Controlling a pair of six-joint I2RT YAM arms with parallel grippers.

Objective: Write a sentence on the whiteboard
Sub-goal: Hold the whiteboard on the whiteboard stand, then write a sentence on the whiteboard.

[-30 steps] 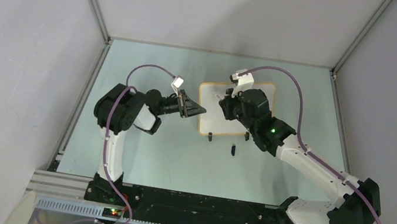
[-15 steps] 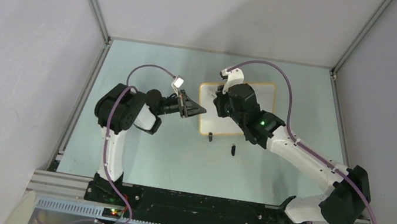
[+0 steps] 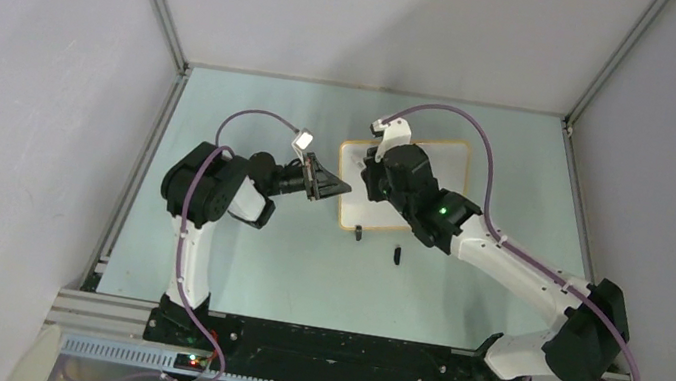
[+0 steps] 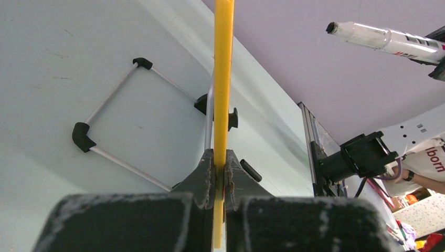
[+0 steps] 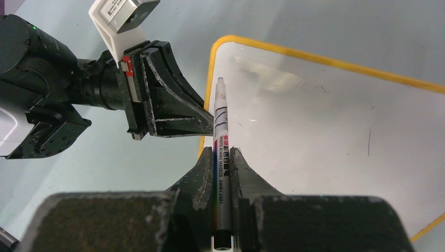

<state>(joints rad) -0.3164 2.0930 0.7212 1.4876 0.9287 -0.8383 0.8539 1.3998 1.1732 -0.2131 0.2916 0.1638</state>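
You're sitting right at the start of the writing step. The small white rectangular whiteboard (image 5: 325,131), with its rounded corners and thin yellow-orange frame, is sitting at the middle of the pale green table (image 3: 232,266). No lettering of the sentence is showing on it, only faint smudges and one short thin stroke toward the right of the face.

Your right gripper (image 5: 221,155) is grasping the slim white-barrelled marker (image 5: 221,121). Its fingers are pinched tight on the barrel with no gap, and the tip is pointing at the board's upper left corner. In the left wrist view that tip is hanging clear of the writing face, so I'm judging it as not yet touching.

Your left gripper (image 4: 221,160) is clenching the board's left frame edge, jaws closed down to the thickness of the frame, and it's steadying the board from the side. A small black piece (image 3: 397,254) is lying on the table just in front of the board's near edge, too small to identify.

Next, I'd say you're needing a gentle descent. Ease the tip onto the surface at that upper left corner with light pressure. Keep the left clamp firm so the board isn't skating, and start far enough left that the whole line is fitting.
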